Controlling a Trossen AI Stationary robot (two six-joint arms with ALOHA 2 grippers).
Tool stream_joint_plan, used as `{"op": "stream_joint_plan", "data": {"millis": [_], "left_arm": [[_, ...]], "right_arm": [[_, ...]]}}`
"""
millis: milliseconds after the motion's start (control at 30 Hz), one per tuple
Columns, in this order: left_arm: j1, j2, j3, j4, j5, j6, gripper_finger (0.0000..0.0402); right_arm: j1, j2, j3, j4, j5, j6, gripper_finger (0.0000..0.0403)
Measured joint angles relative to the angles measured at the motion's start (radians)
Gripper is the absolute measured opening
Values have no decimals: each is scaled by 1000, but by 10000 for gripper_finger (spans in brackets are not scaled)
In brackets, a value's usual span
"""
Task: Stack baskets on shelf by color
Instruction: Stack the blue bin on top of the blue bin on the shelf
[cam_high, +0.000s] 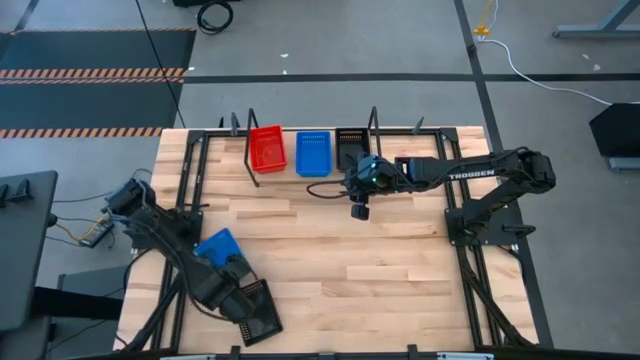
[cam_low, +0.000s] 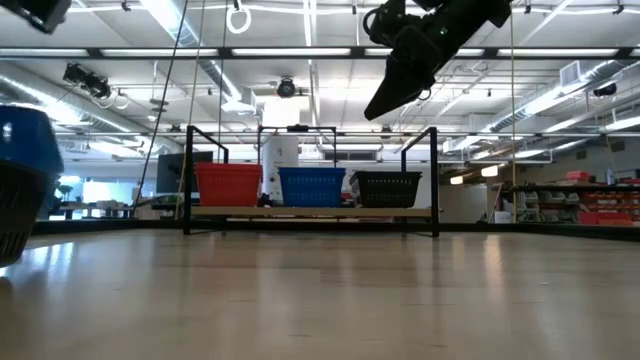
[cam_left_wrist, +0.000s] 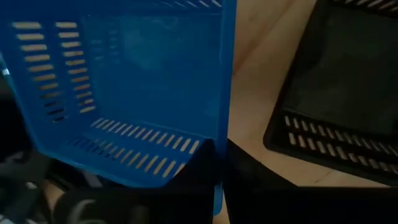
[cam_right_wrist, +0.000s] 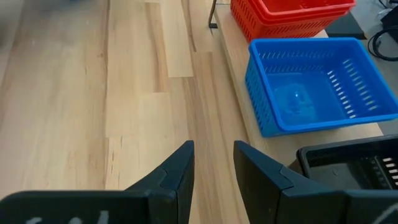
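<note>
Blue basket (cam_left_wrist: 124, 93) being pinched at wall by left gripper (cam_left_wrist: 214, 180), beside black basket (cam_left_wrist: 336, 93). Next: lifting toward shelf (cam_high: 330, 175). Right gripper (cam_right_wrist: 214, 165) hovering, fingers spread.

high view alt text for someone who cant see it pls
The left pincer is shut on a blue basket beside a black basket at the table's near left. The right pincer hovers open before the shelf holding red, blue and black baskets.
</note>
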Motion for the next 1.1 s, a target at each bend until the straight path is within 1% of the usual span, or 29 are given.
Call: {"op": "stream_joint_plan", "data": {"millis": [67, 167, 267, 333, 400, 567, 600, 667, 800, 900, 1000, 1100], "left_arm": [[19, -1, 32, -43, -4, 33, 13], [55, -5, 91, -160, -31, 94, 13], [101, -5, 147, -257, -113, 157, 13], [132, -5, 181, -286, -177, 218, 13], [159, -5, 212, -292, -235, 286, 13], [237, -4, 269, -299, -364, 482, 13], [255, -4, 280, -300, -389, 523, 13], [297, -4, 298, -300, -429, 612, 13], [391, -4, 336, -295, -508, 811, 13], [477, -4, 355, -244, -569, 999, 14], [576, -3, 363, -158, -582, 1204, 14], [684, -3, 363, -54, -577, 1376, 13]], "right_arm": [[3, 0, 0, 0, 0, 0, 119], [6, 0, 0, 0, 0, 0, 119], [7, 0, 0, -2, 0, -5, 119], [8, 0, 0, -9, 13, -6, 119], [8, 0, 0, -22, 67, -26, 119], [-11, -2, 0, -83, 275, -78, 119], [-20, -5, 0, -94, 301, -79, 119], [-41, -11, 0, -119, 317, -68, 119], [-65, -19, 0, -170, 311, 5, 119], [-67, -19, 1, -232, 255, 63, 119], [-56, -19, 1, -285, 166, 150, 119], [-24, -19, 1, -330, 138, 238, 119]]}}
